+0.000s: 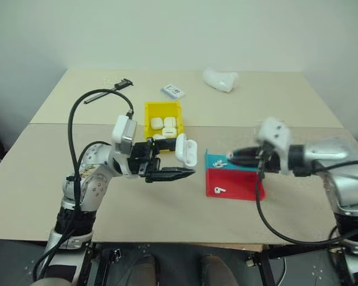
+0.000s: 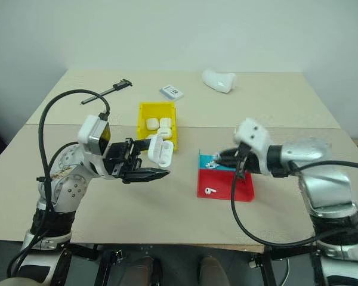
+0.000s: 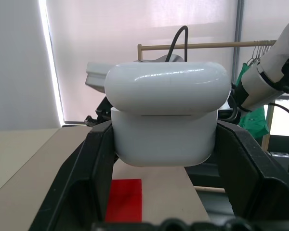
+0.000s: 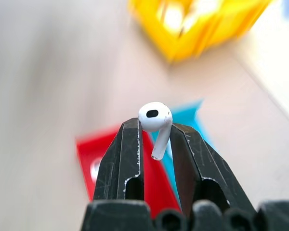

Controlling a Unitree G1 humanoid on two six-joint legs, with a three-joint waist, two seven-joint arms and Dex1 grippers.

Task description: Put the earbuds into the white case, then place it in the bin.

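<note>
My left gripper [image 1: 178, 164] clasps one white case [image 1: 187, 149]; my right gripper [image 4: 155, 139] pinches one earbud [image 4: 155, 121] above the red tray [image 1: 238, 185], where another earbud [image 1: 216, 190] lies.

A glossy white case [image 3: 166, 113] is showing between the black fingers [image 3: 86, 178] of the left gripper [image 1: 178, 173], while a white earbud [image 4: 155, 121] is sitting in the right gripper's [image 4: 156, 144] scuffed black tips. A bright yellow bin [image 1: 149, 113] is holding more white cases, beside a red tray [image 1: 241, 186] and blue tray [image 1: 213, 158] on the beige table [image 1: 167, 205].
</note>
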